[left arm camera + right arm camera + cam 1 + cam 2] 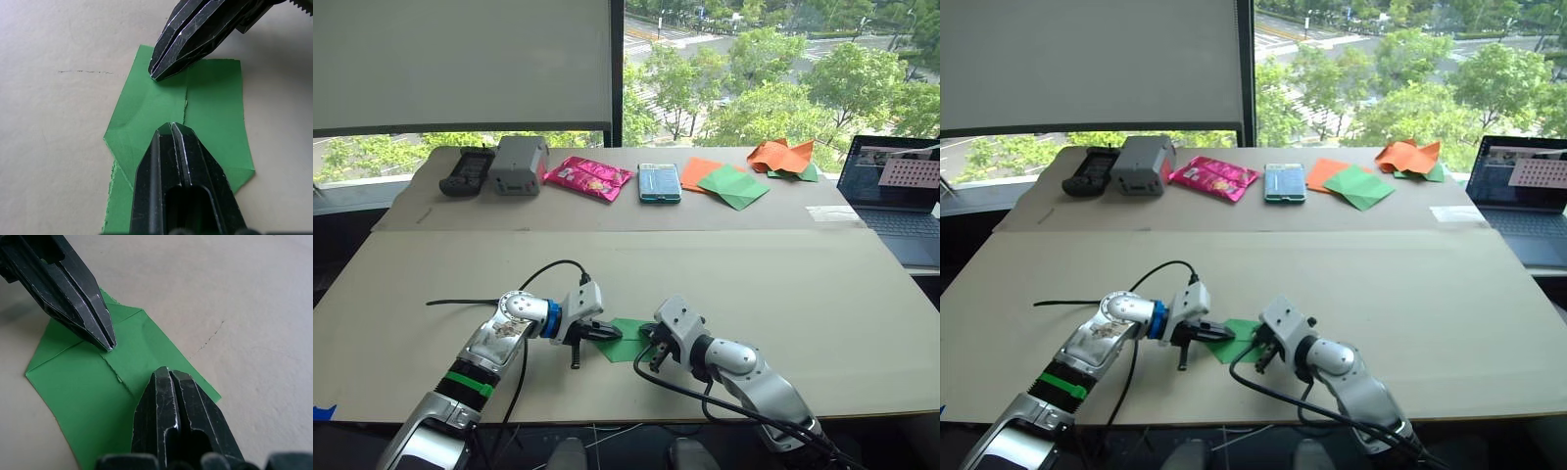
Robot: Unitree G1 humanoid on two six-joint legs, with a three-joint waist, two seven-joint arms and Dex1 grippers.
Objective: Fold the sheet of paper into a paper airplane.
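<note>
the sheet of paper (210,112) is seen as thin, matt, creased green paper; the table (803,294) as matt beige board; the fingers (195,29) as scuffed black plastic.

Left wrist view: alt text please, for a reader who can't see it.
Two shut black grippers, the left gripper and the right gripper, press their tips on a folded green sheet of paper lying on a beige table, on the same side of a centre seam.

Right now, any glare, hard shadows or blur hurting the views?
Eye views: bright windows behind, table evenly lit, no glare on the creased bright green paper sheet. Left wrist view: own left tool slightly soft up close, soft shadow under right tool; paper creases sharp.
</note>
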